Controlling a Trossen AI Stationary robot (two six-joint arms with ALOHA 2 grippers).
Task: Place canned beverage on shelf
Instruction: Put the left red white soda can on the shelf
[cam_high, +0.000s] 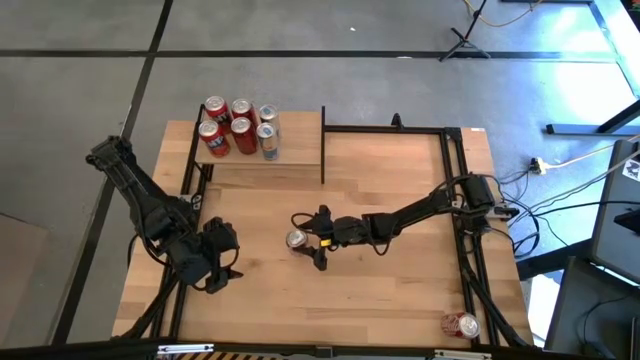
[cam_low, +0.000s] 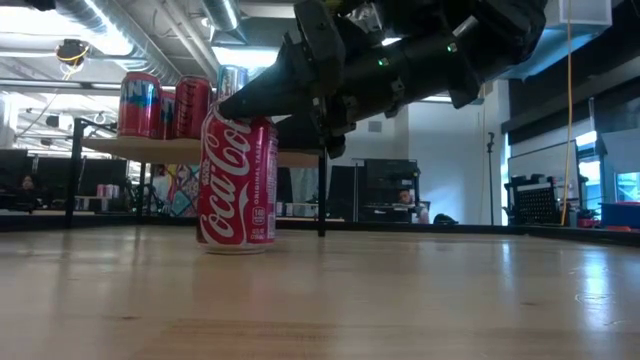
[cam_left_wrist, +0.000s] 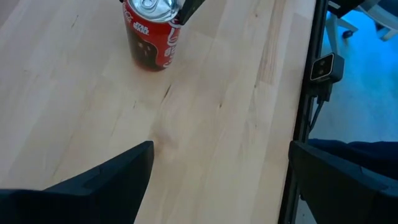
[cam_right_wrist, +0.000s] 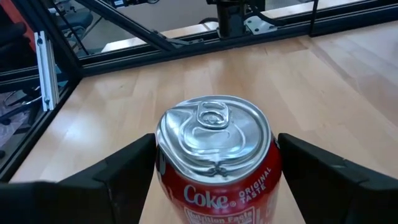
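centrally, right claw (cam_high: 309, 243) spread around upright coke can (cam_high: 296, 239), left claw (cam_high: 228, 268) spread, idle near table's left edge

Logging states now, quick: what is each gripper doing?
Left gripper: open, holding nothing.
Right gripper: open, fingers either side of the Coke can, not yet gripping.

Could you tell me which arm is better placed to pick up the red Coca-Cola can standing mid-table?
The right. The right gripper already straddles the upright red Coca-Cola can, fingers open on either side. The left gripper waits open near the table's front-left, farther away.
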